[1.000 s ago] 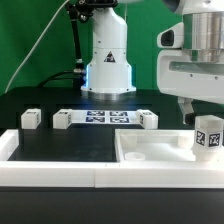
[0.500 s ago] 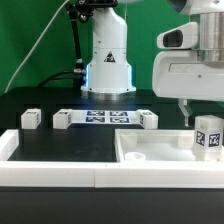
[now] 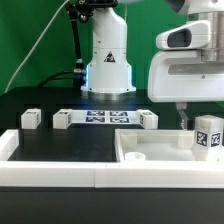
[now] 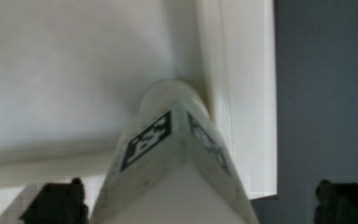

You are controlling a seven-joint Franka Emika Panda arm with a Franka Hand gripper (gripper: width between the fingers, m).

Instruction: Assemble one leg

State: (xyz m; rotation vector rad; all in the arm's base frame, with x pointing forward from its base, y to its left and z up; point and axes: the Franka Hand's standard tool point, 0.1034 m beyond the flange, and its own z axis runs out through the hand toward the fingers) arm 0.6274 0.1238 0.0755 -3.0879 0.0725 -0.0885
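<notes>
We find the arm reaching in from the upper part of the exterior view's right, its bulky white wrist housing hanging above the big white tray (image 3: 150, 150). The claw (image 3: 192, 122) points straight down at the tray's corner on the exterior view's right.

A leg (image 3: 208, 136) with a black-and-white tag stands upright on that corner of the tray, just below the claw. One thin dark finger (image 3: 182, 117) shows beside the leg on the exterior view's left. In the wrist view the leg (image 4: 176, 150) sits nearer the left of two dark fingertips (image 4: 59, 198), with clear space on each side of it. We judge the claw spread wide and gripping nothing; the fingers do not touch the leg in the wrist view.

Three more legs lie on the black table (image 3: 40, 100) behind the tray: one (image 3: 32, 118) toward the exterior view's left, one (image 3: 62, 119) just beside the marker board (image 3: 105, 118), and one (image 3: 148, 119) at the board's other end. All three are lying flat and well apart from the claw.

A long white wall (image 3: 50, 172) runs along the near edge, with a shorter piece (image 3: 10, 145) turning back at the exterior view's left.
</notes>
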